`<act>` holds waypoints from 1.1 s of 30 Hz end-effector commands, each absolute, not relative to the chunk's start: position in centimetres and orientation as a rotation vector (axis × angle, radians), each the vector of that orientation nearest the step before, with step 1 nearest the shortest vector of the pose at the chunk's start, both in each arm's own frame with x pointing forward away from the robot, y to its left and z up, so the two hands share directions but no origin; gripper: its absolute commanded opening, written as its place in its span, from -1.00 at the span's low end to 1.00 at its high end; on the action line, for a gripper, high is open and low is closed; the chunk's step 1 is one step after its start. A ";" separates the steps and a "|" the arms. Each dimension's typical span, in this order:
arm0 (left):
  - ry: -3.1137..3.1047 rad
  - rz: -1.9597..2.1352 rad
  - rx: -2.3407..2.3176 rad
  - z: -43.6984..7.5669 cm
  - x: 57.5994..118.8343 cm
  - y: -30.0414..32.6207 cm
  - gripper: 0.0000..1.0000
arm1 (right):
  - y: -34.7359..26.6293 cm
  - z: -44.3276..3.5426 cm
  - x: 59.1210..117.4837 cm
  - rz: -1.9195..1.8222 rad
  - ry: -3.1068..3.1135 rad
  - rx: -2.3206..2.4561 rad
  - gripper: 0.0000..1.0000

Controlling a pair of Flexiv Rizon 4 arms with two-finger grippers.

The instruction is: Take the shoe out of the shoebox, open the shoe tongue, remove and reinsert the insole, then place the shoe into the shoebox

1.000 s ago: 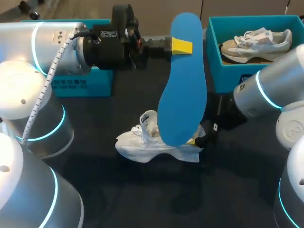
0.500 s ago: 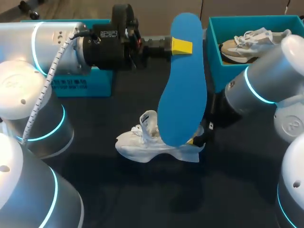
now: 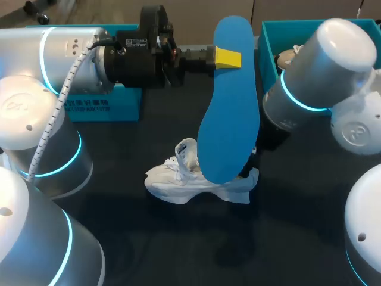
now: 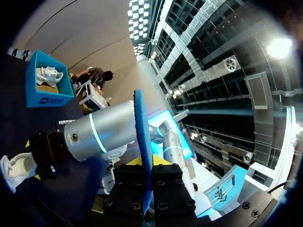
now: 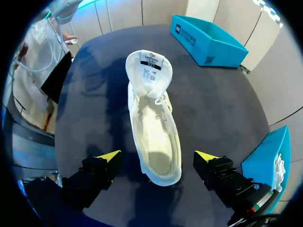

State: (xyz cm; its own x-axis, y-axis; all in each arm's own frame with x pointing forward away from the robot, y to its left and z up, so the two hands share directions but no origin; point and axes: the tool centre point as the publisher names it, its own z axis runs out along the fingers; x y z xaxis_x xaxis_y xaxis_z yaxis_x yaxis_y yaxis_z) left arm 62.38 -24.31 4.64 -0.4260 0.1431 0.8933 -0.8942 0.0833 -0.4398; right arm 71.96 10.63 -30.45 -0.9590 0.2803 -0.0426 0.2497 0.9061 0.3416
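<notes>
The left fingers clamp the blue insole near its top, upright and clear of the shoe, likely ready for reinsertion. The shoe lies on the table, tongue open. The right fingers stand wide apart astride its heel, probably to steady it.

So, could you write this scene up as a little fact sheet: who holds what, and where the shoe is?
Left gripper: shut on the blue insole, held by one end in the air over the shoe
Right gripper: open, fingers either side of the heel end, not touching
White shoe: on the table, tongue pulled back
Teal shoebox: holds another shoe
</notes>
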 end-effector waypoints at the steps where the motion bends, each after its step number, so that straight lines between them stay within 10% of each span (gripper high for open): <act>1: -1.484 1.492 0.788 4.6 62.3 -24.4 -1.00 | 11.0 -30.6 72.2 0.412 3.001 0.424 1.00; 33: -1.484 1.492 0.788 4.6 62.3 -24.4 -1.00 | 11.6 -30.6 72.2 0.394 3.063 0.401 1.00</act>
